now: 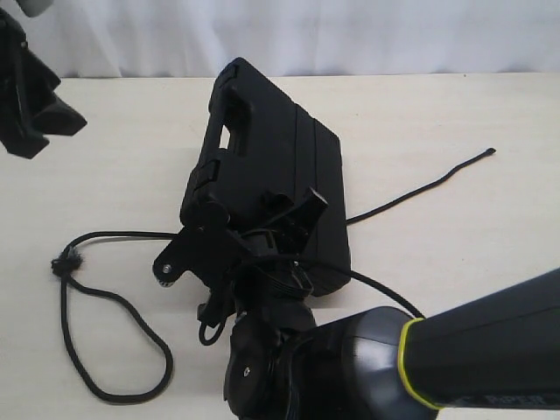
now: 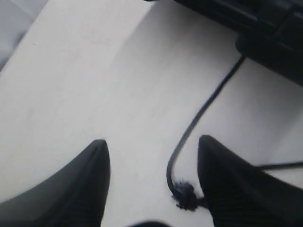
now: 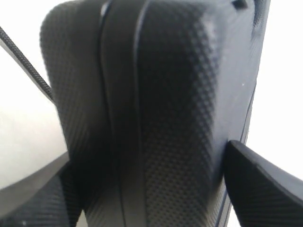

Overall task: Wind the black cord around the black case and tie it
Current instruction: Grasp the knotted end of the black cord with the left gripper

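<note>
The black case [image 1: 280, 149] lies mid-table with its near end tipped up. My right gripper [image 1: 293, 229] is shut on that near end; in the right wrist view the textured case [image 3: 165, 94] fills the space between the fingers of the gripper [image 3: 149, 153]. The black cord [image 1: 411, 194] passes under the case and comes out on the left, where it forms a loop [image 1: 122, 306] with a frayed knot [image 1: 63, 262]. My left gripper [image 1: 52, 136] hangs open at the far left, above the table. Between its spread fingers [image 2: 154, 142] the knot [image 2: 184, 194] shows, close to one finger but untouched.
The pale table [image 1: 437, 114] ends at a white backdrop [image 1: 350, 35] behind the case. The right arm's thick black link with a yellow ring [image 1: 411, 359] covers the near right corner. A thin smooth robot cable [image 1: 385, 289] curves beside the case.
</note>
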You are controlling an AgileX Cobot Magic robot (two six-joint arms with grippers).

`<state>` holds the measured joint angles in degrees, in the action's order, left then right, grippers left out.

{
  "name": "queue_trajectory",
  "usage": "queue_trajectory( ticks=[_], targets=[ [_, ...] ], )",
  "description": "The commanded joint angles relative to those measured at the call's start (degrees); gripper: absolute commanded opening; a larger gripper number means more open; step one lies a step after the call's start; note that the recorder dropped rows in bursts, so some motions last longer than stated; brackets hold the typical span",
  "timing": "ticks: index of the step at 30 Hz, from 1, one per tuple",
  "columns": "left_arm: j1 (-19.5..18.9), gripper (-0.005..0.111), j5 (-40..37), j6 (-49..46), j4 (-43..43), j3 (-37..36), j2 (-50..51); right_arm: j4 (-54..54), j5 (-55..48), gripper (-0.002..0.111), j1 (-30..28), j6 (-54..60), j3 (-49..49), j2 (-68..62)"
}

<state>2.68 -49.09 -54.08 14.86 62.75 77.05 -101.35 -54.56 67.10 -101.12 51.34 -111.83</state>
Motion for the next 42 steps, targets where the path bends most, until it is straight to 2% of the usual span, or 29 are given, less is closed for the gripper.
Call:
queue_trajectory(
  ticks=[1,3,5,7,9,10,13,16,18,22,24,35,38,40,42],
  targets=[
    [0.02,0.054,-8.28,-13.77,-2.31,-0.79,2.64,1.41,0.03,0.004,-0.56,-1.79,-0.33,0.67],
    [0.02,0.054,-9.16,-22.62,-2.30,-2.37,3.64,1.41,0.03,0.004,-0.56,-1.79,-0.33,0.67],
    [0.02,0.054,-7.22,-33.47,-1.90,-5.37,4.74,1.41,0.03,0.004,-0.56,-1.68,-0.33,0.67],
    [0.81,0.054,-3.79,-40.22,-3.43,-8.48,5.27,1.41,0.03,0.004,-0.56,-1.52,-0.33,0.67],
    [2.11,0.054,1.21,-42.53,-8.11,-12.57,5.35,1.41,0.03,0.004,-0.56,-1.45,-0.33,0.67],
    [4.18,0.054,7.40,-43.92,-13.40,-17.10,5.35,1.41,0.03,0.004,-0.56,-1.22,-0.33,0.67],
    [6.68,0.054,16.09,-47.58,-21.40,-24.02,5.35,1.41,0.03,0.004,-0.56,-1.08,-0.33,0.67],
    [6.89,0.054,25.08,-51.00,-31.61,-30.20,5.35,1.41,0.03,0.004,-0.56,-1.08,-0.33,0.67],
    [5.74,0.054,30.08,-50.86,-38.97,-33.00,5.62,1.41,0.03,0.004,-0.56,-1.08,-0.33,0.67],
    [1.95,0.054,34.17,-50.61,-41.19,-33.54,10.68,1.41,0.03,0.004,-0.56,-1.08,-0.33,0.67],
    [2.07,0.054,37.34,-50.61,-41.19,-33.17,13.61,1.41,0.03,0.004,-0.56,-1.08,-0.33,0.67],
    [1.21,0.053,35.88,-48.96,-42.26,-25.97,25.75,1.41,-0.48,0.004,-0.56,-1.65,-0.33,0.67],
    [1.21,0.038,35.89,-46.62,-43.31,-25.97,27.53,1.41,-1.25,0.004,-0.56,-1.65,-0.33,0.67],
    [1.33,0.016,35.89,-41.87,-45.86,-25.97,27.39,1.41,-1.25,0.004,-0.56,-1.65,-0.33,0.67],
    [2.16,0.000,35.71,-39.45,-45.86,-25.97,25.67,1.41,-1.03,0.004,-0.46,-1.69,-0.33,0.67]
  ],
)
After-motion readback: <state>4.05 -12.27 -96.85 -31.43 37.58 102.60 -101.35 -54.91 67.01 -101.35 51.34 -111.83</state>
